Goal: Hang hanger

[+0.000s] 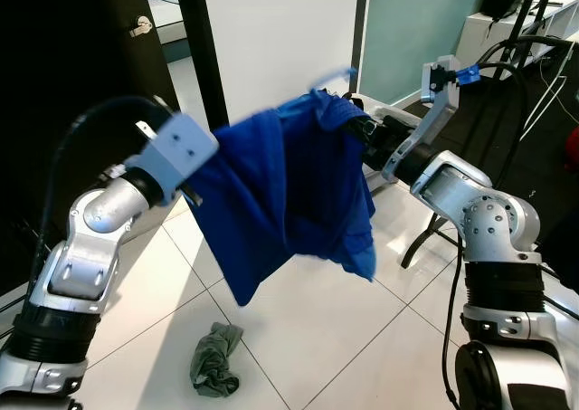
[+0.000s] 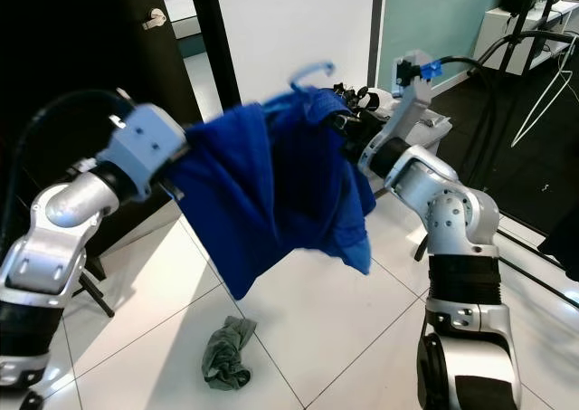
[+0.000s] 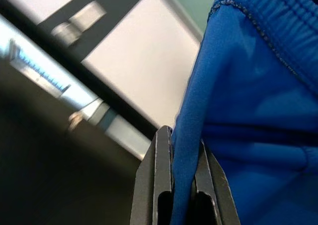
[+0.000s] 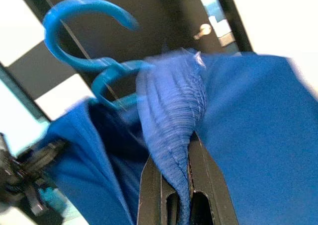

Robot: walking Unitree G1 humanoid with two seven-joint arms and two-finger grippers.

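Note:
A blue garment (image 1: 289, 193) hangs in the air between my two arms, draped over a light blue plastic hanger whose hook (image 1: 336, 75) sticks up above the cloth. My left gripper (image 3: 183, 185) is shut on the garment's left edge, at about chest height. My right gripper (image 4: 181, 180) is shut on the ribbed collar (image 4: 174, 111) right beside the hanger hook (image 4: 82, 31). The rest of the hanger is hidden under the fabric.
A crumpled grey-green cloth (image 1: 215, 360) lies on the white tiled floor below the garment. A dark door with a metal handle (image 1: 140, 25) stands at the left. White hangers (image 2: 543, 102) and cables hang at the far right near a desk.

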